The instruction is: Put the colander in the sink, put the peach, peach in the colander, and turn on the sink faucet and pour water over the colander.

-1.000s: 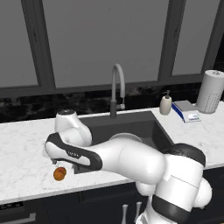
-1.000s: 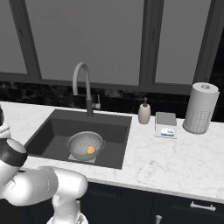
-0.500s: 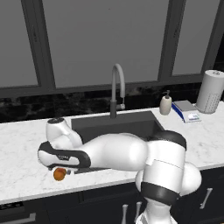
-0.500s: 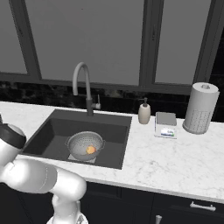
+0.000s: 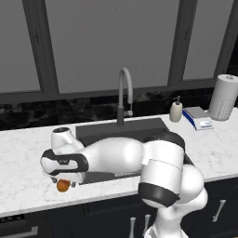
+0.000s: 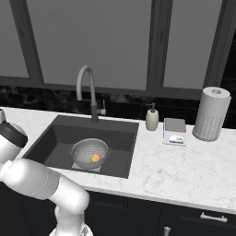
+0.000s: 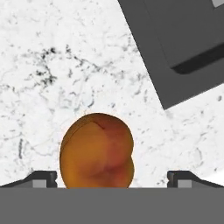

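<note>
Marble counter (image 7: pixel 52 65): tool (image 7: pixel 112 177) partly hides peach (image 5: pixel 63 185).

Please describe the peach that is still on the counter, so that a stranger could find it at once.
Start at the dark sink set in the white marble counter, then go left along the counter's front edge. There, between the open gripper's fingertips, lies a deep orange peach with a darker reddish patch. The other peach lies inside the colander.

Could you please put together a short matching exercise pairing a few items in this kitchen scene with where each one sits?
Things:
1. colander
2. deep orange peach
3. paler peach
4. soap dispenser

Places:
A. inside the colander
B. on the counter between the open gripper tips
C. on the sink floor
D. on the counter right of the sink faucet

Pairs: 1-C, 2-B, 3-A, 4-D
</note>
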Controlling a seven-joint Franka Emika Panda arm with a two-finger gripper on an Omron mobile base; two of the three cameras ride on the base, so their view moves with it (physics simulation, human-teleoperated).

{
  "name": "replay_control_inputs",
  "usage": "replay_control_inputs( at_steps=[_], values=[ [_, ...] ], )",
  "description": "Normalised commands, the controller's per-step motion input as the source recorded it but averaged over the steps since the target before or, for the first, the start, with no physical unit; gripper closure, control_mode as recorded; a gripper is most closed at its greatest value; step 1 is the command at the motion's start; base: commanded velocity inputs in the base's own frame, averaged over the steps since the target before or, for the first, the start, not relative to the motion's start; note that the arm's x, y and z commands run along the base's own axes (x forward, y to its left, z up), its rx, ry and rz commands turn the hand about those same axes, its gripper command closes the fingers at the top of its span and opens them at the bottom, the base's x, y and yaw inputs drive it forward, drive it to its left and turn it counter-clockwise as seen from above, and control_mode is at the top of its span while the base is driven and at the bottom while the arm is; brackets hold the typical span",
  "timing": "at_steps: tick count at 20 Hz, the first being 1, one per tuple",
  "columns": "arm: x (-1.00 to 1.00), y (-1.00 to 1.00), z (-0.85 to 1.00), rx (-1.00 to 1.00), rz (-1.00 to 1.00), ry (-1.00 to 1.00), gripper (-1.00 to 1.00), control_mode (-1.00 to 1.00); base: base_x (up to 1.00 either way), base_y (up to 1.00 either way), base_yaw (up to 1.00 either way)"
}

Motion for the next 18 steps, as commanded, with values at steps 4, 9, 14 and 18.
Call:
replay_control_inputs(
  at_steps=[4,9,14,18],
  values=[
    [0.15,0.14,-0.33,0.0,0.0,0.03,-1.0,-1.0,0.0,0.0,0.0],
    [0.11,0.09,-0.36,0.0,0.0,0.0,-1.0,-1.0,0.0,0.0,0.0],
    [0.03,0.04,-0.31,-0.05,0.0,0.0,1.0,-1.0,0.0,0.0,0.0],
    [0.0,-0.09,-0.17,-0.1,0.0,-0.08,1.0,-1.0,0.0,0.0,0.0]
  ],
)
